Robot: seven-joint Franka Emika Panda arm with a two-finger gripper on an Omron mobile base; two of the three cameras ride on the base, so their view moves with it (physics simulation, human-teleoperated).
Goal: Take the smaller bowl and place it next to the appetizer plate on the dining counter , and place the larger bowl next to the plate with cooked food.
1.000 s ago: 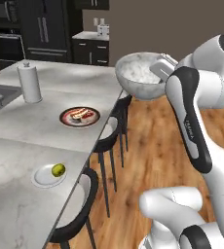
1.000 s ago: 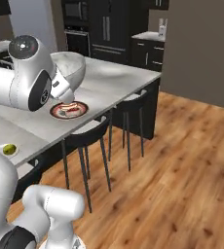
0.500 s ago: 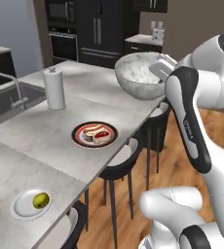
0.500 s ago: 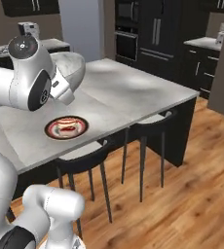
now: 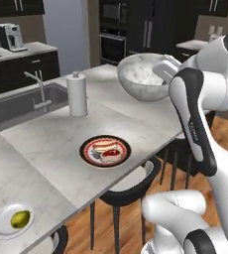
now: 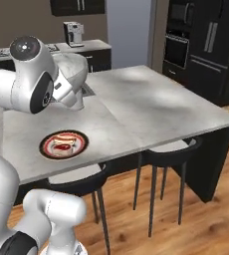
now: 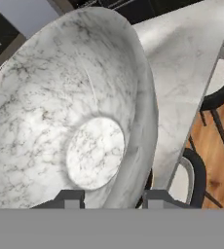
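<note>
1. The gripper [image 7: 110, 197] pinched the rim of the larger bowl [image 7: 75, 112], one finger inside the wall and one outside it, as the hand view showed.
2. The larger bowl [image 5: 143, 76], white with grey veins, hung in the air above the far right part of the dining counter [image 5: 61, 144], clear of its top.
3. In the right base view the bowl [image 6: 72, 67] sat partly hidden behind the arm's upper joint.
4. Below and nearer than the bowl, the plate with cooked food [image 5: 105, 151] lay flat on the counter near its right edge; the right base view showed it too [image 6: 63, 144].
5. A paper towel roll [image 5: 78, 94] stood upright to the left of the bowl, just beside the sink [image 5: 22, 106] and its tap [image 5: 39, 92].
6. The appetizer plate [image 5: 11, 220] with its yellow-green piece lay at the near left end of the counter, well apart from the dark-rimmed plate.
7. Black stools [image 5: 127, 193] stood tucked under the counter's right edge, over a wooden floor [image 6: 186, 219].
</note>
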